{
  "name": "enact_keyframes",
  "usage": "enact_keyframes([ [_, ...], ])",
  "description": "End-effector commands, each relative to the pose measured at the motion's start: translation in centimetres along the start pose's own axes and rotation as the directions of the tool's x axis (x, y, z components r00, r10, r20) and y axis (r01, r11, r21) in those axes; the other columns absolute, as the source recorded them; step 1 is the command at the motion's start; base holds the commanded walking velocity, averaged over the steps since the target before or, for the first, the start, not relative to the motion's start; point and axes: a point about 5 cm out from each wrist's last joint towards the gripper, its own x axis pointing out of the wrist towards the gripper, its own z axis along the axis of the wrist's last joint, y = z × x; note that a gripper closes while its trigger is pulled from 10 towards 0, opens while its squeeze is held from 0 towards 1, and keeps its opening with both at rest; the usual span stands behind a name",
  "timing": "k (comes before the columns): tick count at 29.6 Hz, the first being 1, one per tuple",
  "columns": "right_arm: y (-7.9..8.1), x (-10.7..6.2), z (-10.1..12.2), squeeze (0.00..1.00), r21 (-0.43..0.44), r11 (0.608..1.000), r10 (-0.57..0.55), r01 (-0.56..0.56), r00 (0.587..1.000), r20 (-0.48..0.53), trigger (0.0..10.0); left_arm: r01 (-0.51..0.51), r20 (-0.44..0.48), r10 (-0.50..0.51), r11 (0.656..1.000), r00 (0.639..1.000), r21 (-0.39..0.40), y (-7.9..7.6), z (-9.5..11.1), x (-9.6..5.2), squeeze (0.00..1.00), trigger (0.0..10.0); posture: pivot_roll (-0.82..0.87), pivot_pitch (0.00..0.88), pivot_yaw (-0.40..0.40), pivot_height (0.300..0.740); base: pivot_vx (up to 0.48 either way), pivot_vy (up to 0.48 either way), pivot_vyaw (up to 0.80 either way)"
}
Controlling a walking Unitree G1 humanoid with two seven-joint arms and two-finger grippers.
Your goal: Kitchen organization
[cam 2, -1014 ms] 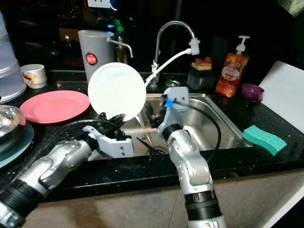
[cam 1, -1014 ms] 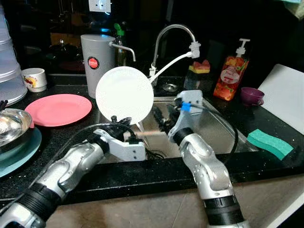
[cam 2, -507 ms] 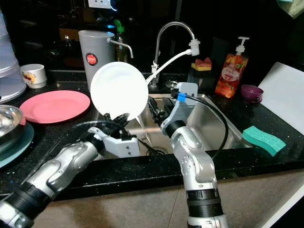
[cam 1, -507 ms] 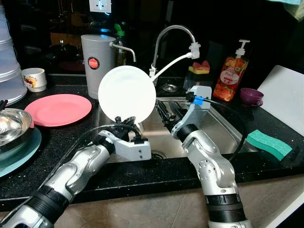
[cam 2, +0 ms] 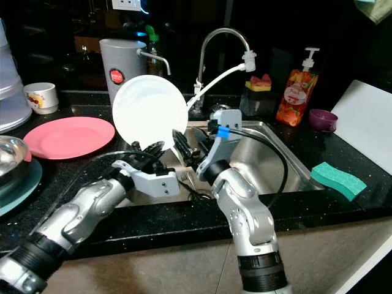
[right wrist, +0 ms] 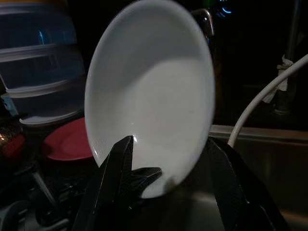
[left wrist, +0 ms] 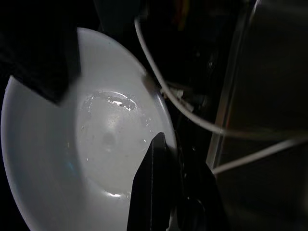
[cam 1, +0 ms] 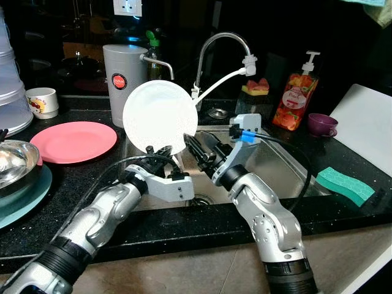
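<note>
A white plate (cam 1: pixel 159 116) stands upright on edge above the left side of the sink (cam 1: pixel 275 165). My left gripper (cam 1: pixel 160 152) is shut on its lower rim; one black finger (left wrist: pixel 154 192) lies across the plate's wet face (left wrist: pixel 91 144). My right gripper (cam 1: pixel 195 147) is open, just right of the plate's lower edge, pointing at it. In the right wrist view the plate (right wrist: pixel 154 91) stands between the two spread fingers (right wrist: pixel 115 178).
A pink plate (cam 1: pixel 73 141), steel bowl (cam 1: pixel 12 162) and white mug (cam 1: pixel 43 101) sit on the left counter. Grey canister (cam 1: pixel 125 73) and faucet (cam 1: pixel 223 43) stand behind the sink. Soap bottle (cam 1: pixel 296 101), purple cup (cam 1: pixel 321 124), green sponge (cam 1: pixel 345 185) and white board (cam 1: pixel 367 122) are on the right.
My right gripper has moved left, up to the plate's lower edge. The left gripper still holds the plate, shifted only slightly.
</note>
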Motion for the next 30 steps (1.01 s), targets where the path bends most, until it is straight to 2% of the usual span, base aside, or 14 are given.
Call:
enact_keyframes([
  [1, -0.5, 0.1, -0.3, 0.00, -0.014, 0.999, -0.035, 0.035, 0.999, -0.019, 10.0, -0.006, 0.038, 0.005, 1.000, 0.999, 0.003, -0.2, 1.1, 0.1, 0.00, 10.0, 0.16, 0.045, -0.144, 0.740, 0.000, 0.000, 0.00],
  [6, -1.2, 0.5, -0.4, 0.00, -0.011, 0.997, -0.078, 0.078, 0.997, -0.028, 10.0, -0.014, 0.078, 0.015, 1.000, 0.997, -0.015, -0.6, 2.6, 0.0, 0.00, 10.0, 0.18, 0.042, -0.159, 0.740, 0.000, 0.000, 0.00],
  [13, -1.5, 0.8, -0.5, 0.00, -0.004, 0.996, -0.092, 0.092, 0.995, -0.024, 10.0, -0.006, 0.079, 0.008, 1.000, 0.997, -0.024, -1.1, 3.1, -0.3, 0.00, 10.0, 0.19, 0.034, -0.168, 0.740, 0.000, 0.000, 0.00],
  [14, -1.5, 0.9, -0.5, 0.00, -0.001, 0.995, -0.095, 0.095, 0.995, -0.020, 9.3, -0.004, 0.078, 0.006, 1.000, 0.997, -0.025, -1.2, 3.1, -0.4, 0.00, 10.0, 0.20, 0.034, -0.169, 0.740, 0.000, 0.000, 0.00],
  [15, -1.6, 0.9, -0.5, 0.00, 0.005, 0.995, -0.100, 0.100, 0.995, -0.014, 0.0, -0.003, 0.077, 0.005, 1.000, 0.997, -0.025, -1.3, 3.2, -0.4, 0.00, 10.0, 0.20, 0.034, -0.169, 0.740, 0.000, 0.000, 0.00],
  [26, -1.8, 0.8, -0.5, 0.00, 0.031, 0.994, -0.108, 0.108, 0.994, 0.009, 0.0, -0.012, 0.069, 0.014, 1.000, 0.997, -0.027, -1.4, 3.5, -0.4, 0.00, 10.0, 0.20, 0.022, -0.167, 0.740, 0.000, 0.000, 0.00],
  [30, -1.8, 0.7, -0.5, 0.00, 0.039, 0.993, -0.112, 0.111, 0.994, 0.013, 0.0, -0.010, 0.074, 0.013, 0.999, 0.997, -0.046, -1.4, 3.7, -0.3, 0.00, 10.0, 0.19, 0.057, -0.162, 0.740, 0.000, 0.000, 0.00],
])
